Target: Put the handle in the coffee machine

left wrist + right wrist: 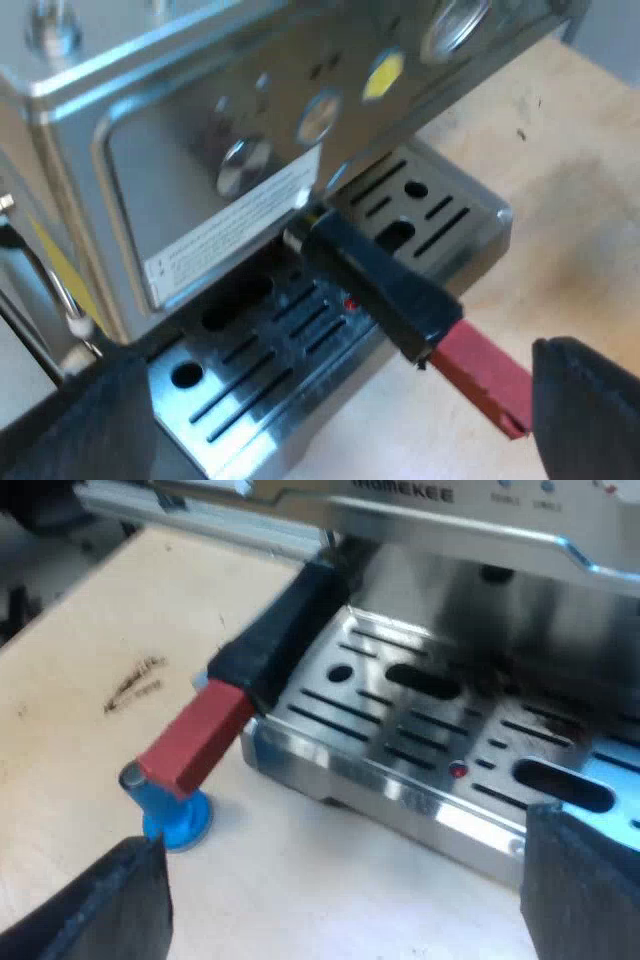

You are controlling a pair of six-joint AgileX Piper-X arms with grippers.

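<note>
Steel slotted drip tray (400, 770) under blocky black handle (270, 645) (red-tipped).

You lose the holder's (275, 645) head under the espresso machine (480, 540); its red end (195, 740) covers part of the blue tamper (178, 822).

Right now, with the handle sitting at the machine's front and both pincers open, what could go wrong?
1. Neither the left pincer nor the right pincer holds the handle; I cannot tell whether it is locked, so it might drop onto the drip tray.
2. The blue tamper stands on the table close by the handle's red end; a pincer reaching for that end could knock it over.
</note>
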